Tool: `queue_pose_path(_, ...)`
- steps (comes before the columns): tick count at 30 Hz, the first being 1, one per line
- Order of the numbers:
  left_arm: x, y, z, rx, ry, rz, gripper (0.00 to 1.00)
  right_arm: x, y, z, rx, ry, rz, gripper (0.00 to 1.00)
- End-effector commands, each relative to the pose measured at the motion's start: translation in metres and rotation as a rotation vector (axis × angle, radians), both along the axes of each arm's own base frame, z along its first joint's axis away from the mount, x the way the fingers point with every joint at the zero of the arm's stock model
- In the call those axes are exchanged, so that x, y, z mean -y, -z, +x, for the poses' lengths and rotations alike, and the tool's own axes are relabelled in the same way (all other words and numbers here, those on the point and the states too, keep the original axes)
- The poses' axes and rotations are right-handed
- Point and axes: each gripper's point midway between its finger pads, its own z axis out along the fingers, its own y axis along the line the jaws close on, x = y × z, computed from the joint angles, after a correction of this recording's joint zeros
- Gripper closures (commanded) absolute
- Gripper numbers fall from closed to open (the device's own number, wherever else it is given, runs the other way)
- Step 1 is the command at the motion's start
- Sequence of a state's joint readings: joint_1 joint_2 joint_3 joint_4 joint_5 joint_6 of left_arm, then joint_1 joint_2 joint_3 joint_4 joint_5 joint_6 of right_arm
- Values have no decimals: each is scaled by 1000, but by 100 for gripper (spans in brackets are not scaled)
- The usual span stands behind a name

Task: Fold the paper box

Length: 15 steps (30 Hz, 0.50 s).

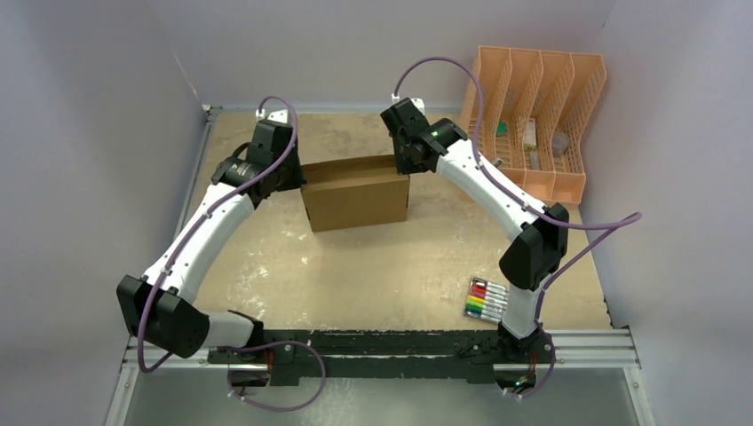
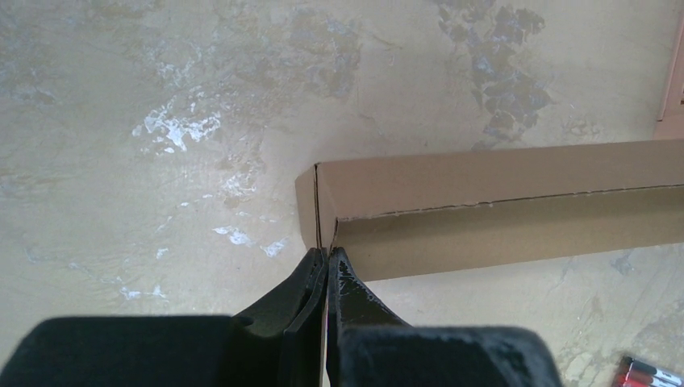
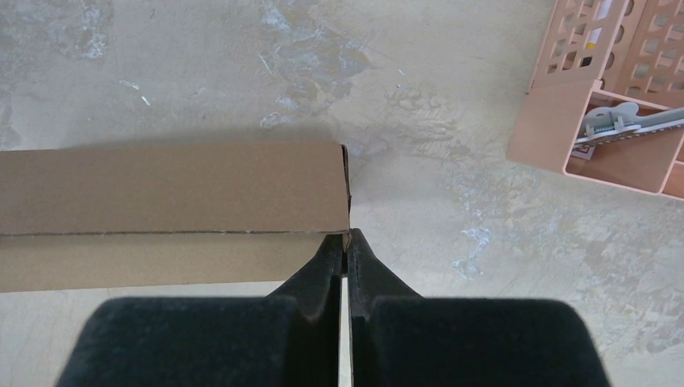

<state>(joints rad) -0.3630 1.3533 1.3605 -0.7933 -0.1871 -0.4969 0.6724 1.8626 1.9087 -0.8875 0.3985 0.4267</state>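
Observation:
The paper box [image 1: 355,191] is plain brown cardboard and stands folded up as a rectangular box at the middle back of the table, between both arms. My left gripper [image 1: 297,177] is shut on its left end. In the left wrist view the closed fingertips [image 2: 327,251] pinch the thin end wall at the corner of the box [image 2: 484,193]. My right gripper [image 1: 405,165] is shut on the right end. In the right wrist view its tips [image 3: 345,235] clamp the edge of the end panel of the box [image 3: 161,189].
A peach slotted organizer [image 1: 533,124] stands at the back right, close to the right arm, and its corner shows in the right wrist view [image 3: 613,105]. A pack of coloured markers [image 1: 487,299] lies near the right arm's base. Grey walls close in the table's left, back and right.

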Motion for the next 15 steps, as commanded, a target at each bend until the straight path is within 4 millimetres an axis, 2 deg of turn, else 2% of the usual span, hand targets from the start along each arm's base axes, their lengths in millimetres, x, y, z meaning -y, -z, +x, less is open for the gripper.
queue_pose_path(1,10,14,-6,7,14,-57,100,0,20,-16,-69,0,-3,100)
queue_pose_path(6,7,22,-9,67,12,-76,100,-8,26,-21,-65,-15,67,99)
queue_pose_path(8,5,22,-11,92,13,-77,97,-10,21,-22,-47,-25,97,95)
queue_pose_path(11,0,15,-12,126,9,-62,89,-9,3,-19,10,-39,120,82)
queue_pose_path(12,-2,11,-12,136,6,-54,84,-8,-3,-18,32,-44,121,77)
queue_pose_path(15,-8,-1,-12,171,-5,-37,73,-2,-22,-15,92,-64,129,57)
